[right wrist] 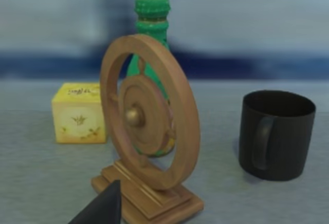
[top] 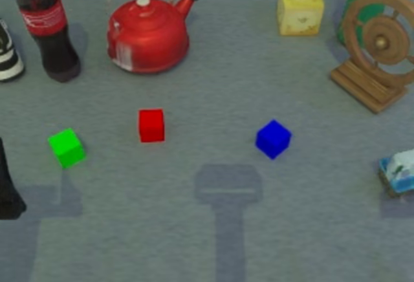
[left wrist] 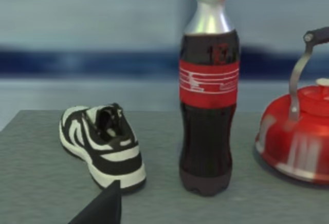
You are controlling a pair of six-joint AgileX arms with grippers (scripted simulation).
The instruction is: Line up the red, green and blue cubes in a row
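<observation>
Left gripper [top: 8,195] barely shows at the table's left edge, a dark shape; can't tell how its fingers stand. Green cube [top: 66,147] sits just beside it, rotated, slightly nearer the front than the red cube [top: 151,125]. Blue cube [top: 273,139] is well apart to the right, also rotated. Right gripper isn't in the top view; only a dark tip in its wrist view. Likely first step: square up to the green cube's faces, grip centred, set down level with red.

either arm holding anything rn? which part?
Nothing is held. The small red cube, green cube and blue cube all sit free on the grey table, no gripper near them.
</observation>
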